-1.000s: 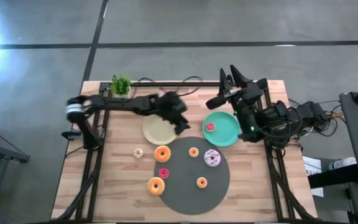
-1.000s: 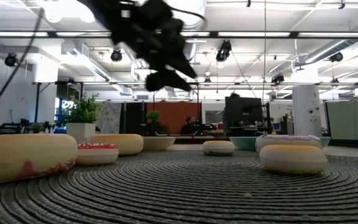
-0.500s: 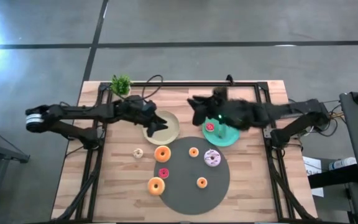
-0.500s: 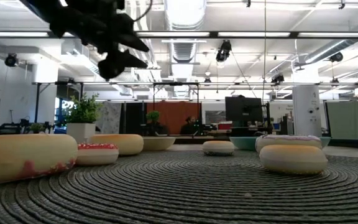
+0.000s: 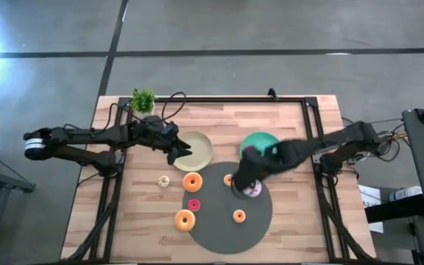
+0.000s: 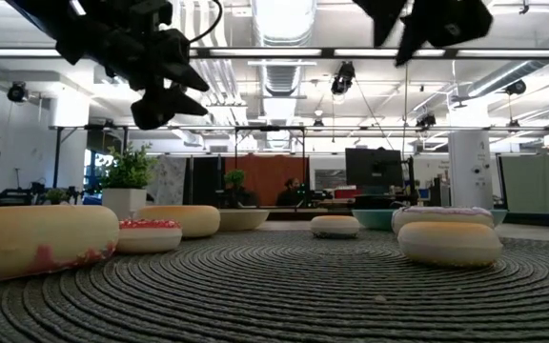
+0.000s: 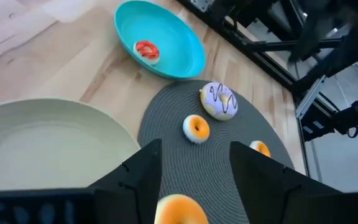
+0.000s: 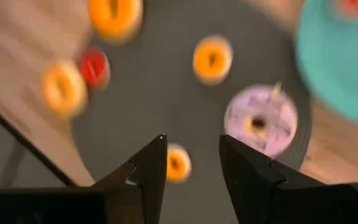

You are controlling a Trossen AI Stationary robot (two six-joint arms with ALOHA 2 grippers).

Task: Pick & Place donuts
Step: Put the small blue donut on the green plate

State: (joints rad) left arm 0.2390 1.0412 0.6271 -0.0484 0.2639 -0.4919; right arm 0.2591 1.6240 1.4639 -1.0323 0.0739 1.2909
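A wooden table [image 5: 293,118] carries a grey round mat [image 5: 216,221]. The right gripper [image 5: 243,180] has swung from the teal plate [image 5: 265,141] to above the mat's lilac-iced donut [image 8: 261,119], fingers spread, empty: the small orange-iced donut at the mat's front is likelier the next pick. The left gripper [image 5: 177,151], open, has backed over the cream plate [image 5: 201,147]. The high view blurs and hides the lilac-iced donut.

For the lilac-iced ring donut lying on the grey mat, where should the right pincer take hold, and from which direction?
Come straight down from above: the lilac-iced ring donut lies flat on the round grey woven mat, hole up, clear of its neighbours. Closing across the ring's outer edge looks safest, fingers straddling the full width. The right pincer is open above the mat near it; the left pincer is by the cream plate.
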